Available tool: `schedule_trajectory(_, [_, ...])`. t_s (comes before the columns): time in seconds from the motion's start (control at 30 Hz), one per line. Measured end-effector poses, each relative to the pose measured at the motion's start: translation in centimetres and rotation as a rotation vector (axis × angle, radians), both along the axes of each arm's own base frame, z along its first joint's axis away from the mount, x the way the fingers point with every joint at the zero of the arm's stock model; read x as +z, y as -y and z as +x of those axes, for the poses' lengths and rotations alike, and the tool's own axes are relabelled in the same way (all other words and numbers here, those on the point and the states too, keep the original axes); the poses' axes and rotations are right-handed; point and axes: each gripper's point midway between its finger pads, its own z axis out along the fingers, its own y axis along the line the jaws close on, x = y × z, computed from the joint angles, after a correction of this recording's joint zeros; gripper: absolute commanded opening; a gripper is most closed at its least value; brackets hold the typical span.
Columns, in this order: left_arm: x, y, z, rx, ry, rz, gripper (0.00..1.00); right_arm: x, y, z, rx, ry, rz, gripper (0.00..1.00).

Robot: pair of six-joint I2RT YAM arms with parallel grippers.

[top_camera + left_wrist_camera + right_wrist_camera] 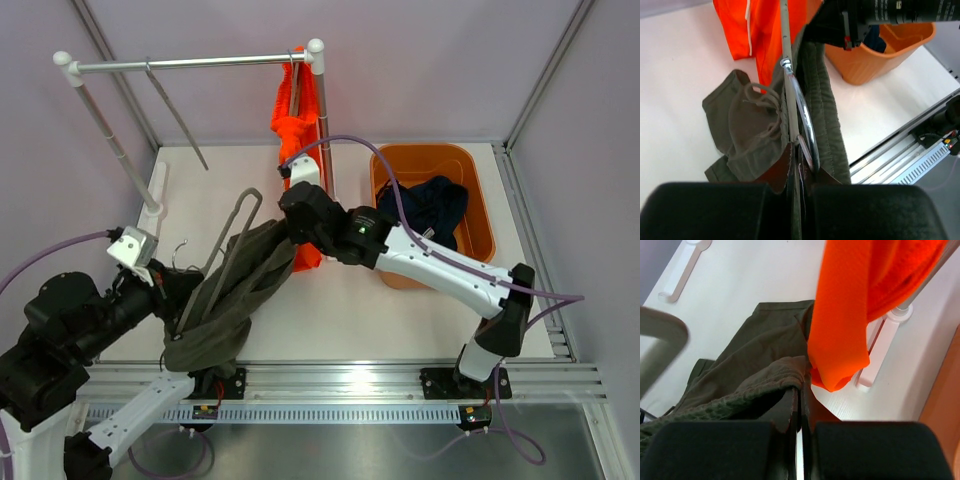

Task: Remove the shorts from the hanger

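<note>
The olive-grey shorts (pixel 235 290) hang on a metal hanger (pixel 240 215) held high over the table's near left. My left gripper (pixel 188 287) is shut on the hanger's wire (pixel 805 120), with the olive cloth (pixel 747 130) draped on both sides of it. My right gripper (pixel 287 235) is shut on the upper edge of the olive-grey shorts (pixel 755 355), its jaws pressed together on the hem. The orange shorts (pixel 297 125) hang from the rack just beyond it and also show in the right wrist view (pixel 855 315). The navy shorts (pixel 435 205) lie in the orange basket (pixel 425 150).
A rack with a metal rod (pixel 190 63) stands at the back, with an empty hanger (pixel 178 115) on it. Its white feet (pixel 160 190) rest on the table; the right one (pixel 880 350) is beside my right gripper. The basket (pixel 890 50) stands at the right.
</note>
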Motion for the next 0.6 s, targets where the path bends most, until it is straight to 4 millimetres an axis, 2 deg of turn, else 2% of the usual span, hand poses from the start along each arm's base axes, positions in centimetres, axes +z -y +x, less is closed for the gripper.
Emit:
schedule_trajectory(0.2, [2.5, -0.1, 0.4, 0.031, 0.103, -0.087, 0.00, 0.2, 1.0, -1.3, 0.041, -0.020, 0.033, 0.00])
schedule_trajectory(0.33, [5.0, -0.2, 1.9, 0.088, 0.228, -0.189, 0.00, 0.4, 0.0, -3.3, 0.099, -0.009, 0.017, 0.00])
schedule_trajectory(0.5, [9.8, -0.1, 5.8, 0.203, 0.360, -0.296, 0.00, 1.4, -2.1, -8.8, 0.248, 0.002, -0.011, 0.00])
schedule_trajectory(0.6, [12.7, 0.1, 8.8, 0.275, 0.422, -0.336, 0.00, 3.3, -1.3, -10.4, 0.281, 0.018, 0.004, 0.00])
